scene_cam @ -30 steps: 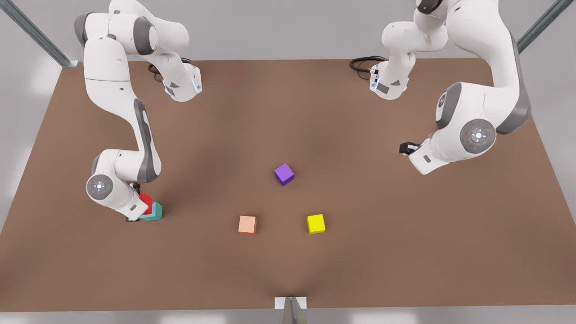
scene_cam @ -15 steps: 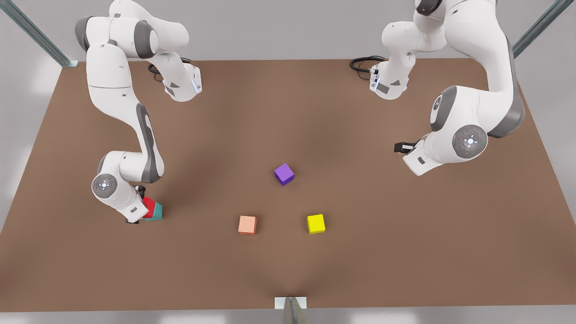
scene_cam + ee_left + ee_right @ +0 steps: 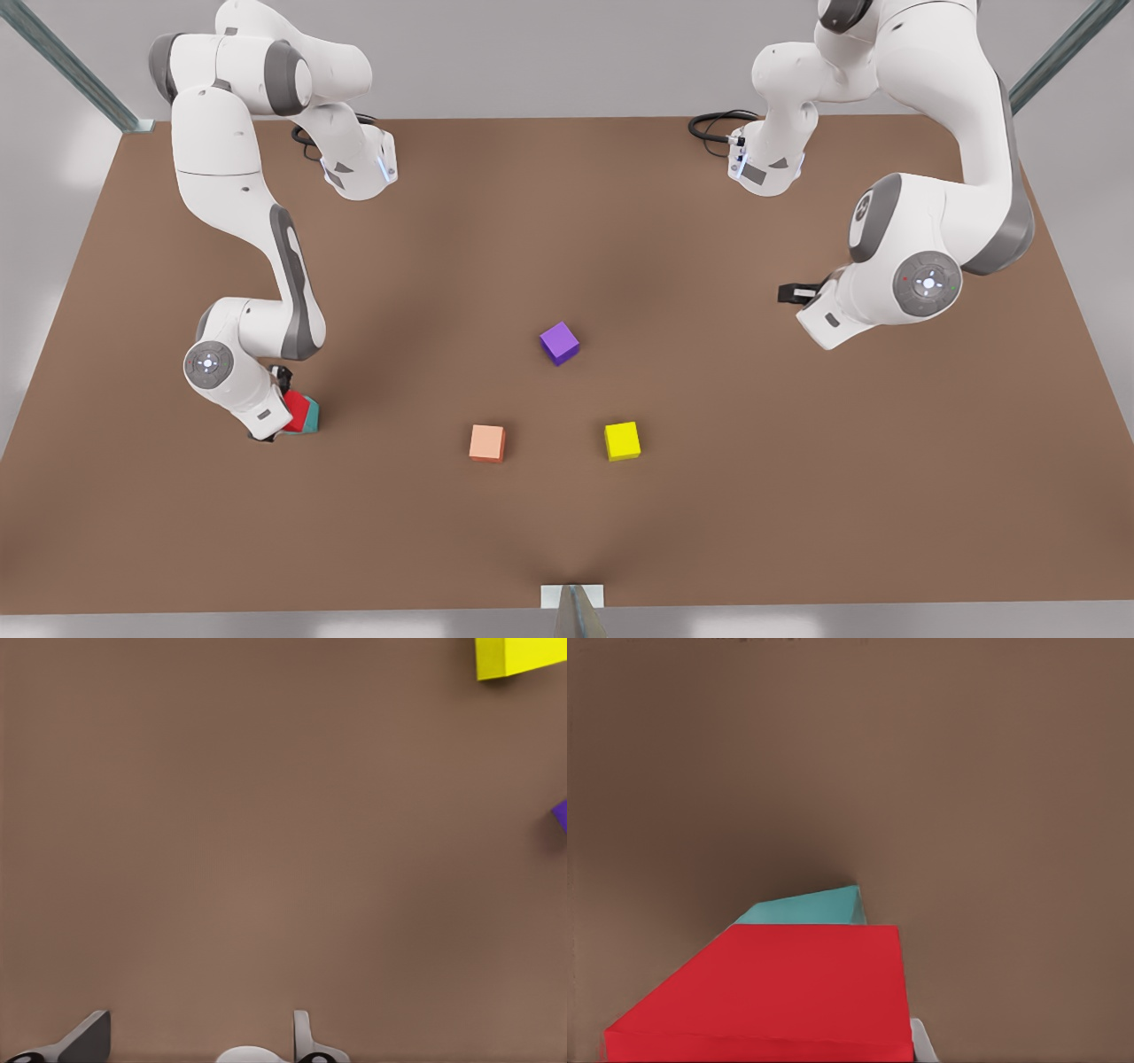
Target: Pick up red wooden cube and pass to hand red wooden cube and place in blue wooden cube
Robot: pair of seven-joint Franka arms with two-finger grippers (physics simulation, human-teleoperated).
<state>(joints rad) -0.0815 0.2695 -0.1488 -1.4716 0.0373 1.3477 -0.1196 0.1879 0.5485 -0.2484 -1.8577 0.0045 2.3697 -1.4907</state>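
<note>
1. Right gripper (image 3: 282,416), low at the front view's left edge of the table (image 3: 797,496), clenched on the red cube (image 3: 297,411). Grip judged from the right wrist view: red cube (image 3: 771,992) sitting close under the camera, with a sliver of 1 finger showing at its lower corner.
2. Red cube resting on, or just above, the teal cube (image 3: 309,417); contact not clear. From the right wrist view, only a wedge of the teal cube (image 3: 811,906) peeking out beyond the red one, so roughly stacked but offset and turned a little against it.
3. Likely reason for the hold: keeping the red cube steady and lined up over the teal one until settled. Task judged near its end, with pickup and handover apparently done and only the release and retreat left.
4. Next move calling for a gentle opening and a straight lift away; with the offset, some risk of the red cube tipping or sliding off an edge.
5. Left gripper (image 3: 199,1036) parked above bare table toward the front view's right, waiting. Fingers spread apart with nothing between them, so released. Probably kept there to stay clear of the stacking.
6. In its wrist view, a yellow cube (image 3: 518,657) and a corner of a purple cube (image 3: 560,815) farther off.
7. Purple cube (image 3: 559,343), yellow cube (image 3: 622,440) and salmon cube (image 3: 486,443) loosely grouped mid-table, well apart from the stack and from both grippers.
</note>
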